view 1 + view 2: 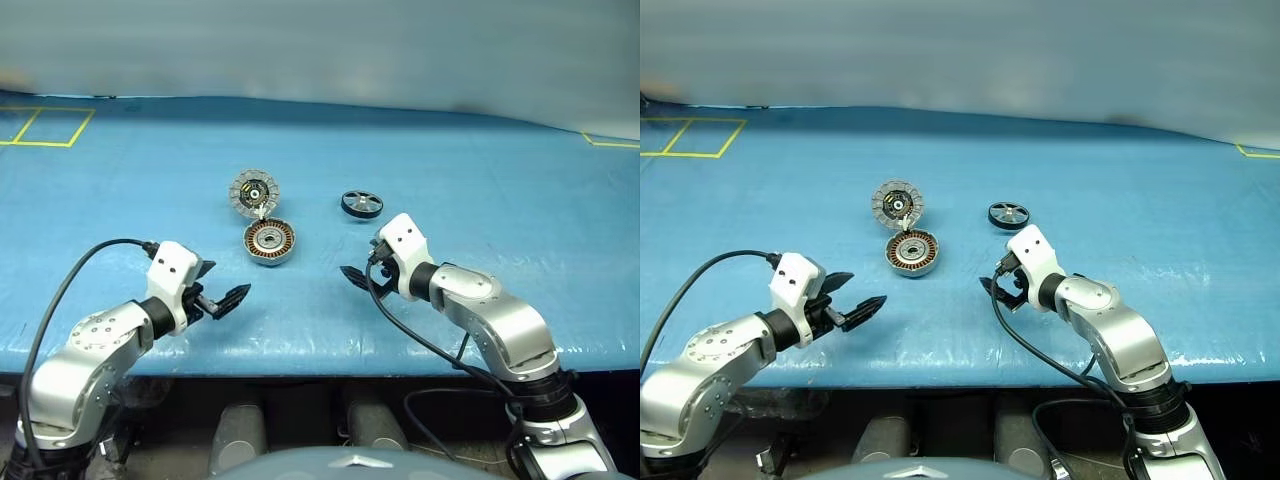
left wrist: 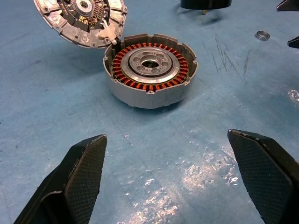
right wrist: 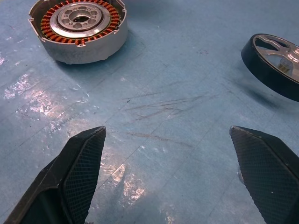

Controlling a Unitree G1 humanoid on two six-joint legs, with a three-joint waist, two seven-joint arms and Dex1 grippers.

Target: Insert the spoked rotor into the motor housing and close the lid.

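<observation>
Here I am over the blue worktop (image 1: 500, 180), both arms out in front. My left gripper (image 1: 222, 295) hangs with its jaws spread wide and nothing between them, near the front edge. My right gripper (image 1: 998, 285) is spread wide too, empty, just above the surface. Between them and a little farther back sits the motor housing (image 1: 269, 243), its copper windings and silvery hub facing up. The lid (image 1: 254, 191) lies flipped open just behind it, joined at the rim, its inner face up. The spoked rotor (image 1: 361, 204) rests flat on the worktop off to the housing's right, apart from it, beyond my right gripper.
</observation>
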